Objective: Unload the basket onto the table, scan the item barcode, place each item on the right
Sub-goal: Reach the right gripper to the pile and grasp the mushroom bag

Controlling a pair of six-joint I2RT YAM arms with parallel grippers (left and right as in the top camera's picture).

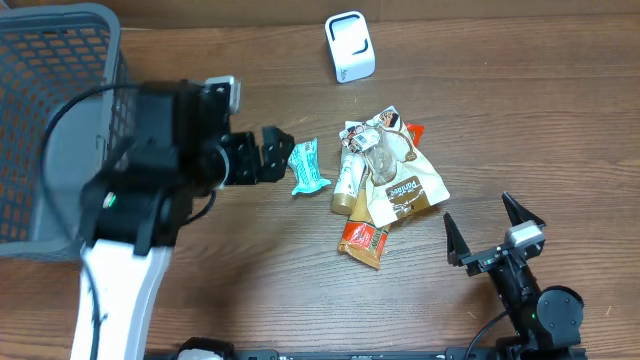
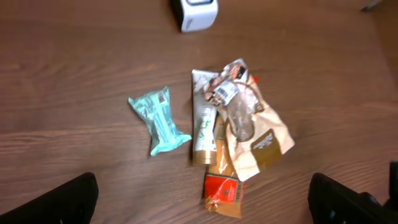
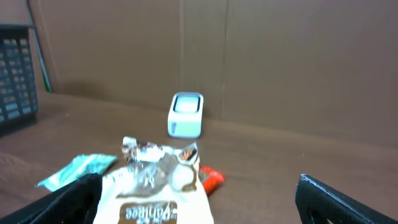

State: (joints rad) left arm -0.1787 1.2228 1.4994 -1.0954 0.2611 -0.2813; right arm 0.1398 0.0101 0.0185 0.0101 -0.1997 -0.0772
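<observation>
Overhead: the left arm rises closest to the lens. Its left hand [image 1: 283, 157] has its fingers spread apart with nothing between them, tips just beside a teal packet [image 1: 308, 167] near the middle of the desk [image 1: 260, 295]. Right of the packet is a heap: a tube [image 1: 346, 178], a tan pouch [image 1: 410, 190], a crinkled clear wrapper [image 1: 380, 145] and an orange packet [image 1: 362, 242]. A white scanner [image 1: 350, 46] stands at the far edge. A grey basket [image 1: 40, 110] fills the far left corner. The right hand [image 1: 487, 228] is near the front right corner, fingers wide, empty.

Left wrist: both dark fingertips [image 2: 62, 202] sit at the frame's bottom corners, far apart. The teal packet [image 2: 158, 121] lies free, apart from the tube [image 2: 204, 124]. A barcode label [image 2: 219, 91] shows on the wrapper. The scanner [image 2: 196, 12] is cut by the top edge.

Right wrist: fingers [image 3: 348, 199] are spread and hold nothing. The pouch [image 3: 155, 208] lies nearest, the scanner [image 3: 186, 115] beyond it by the wall.
</observation>
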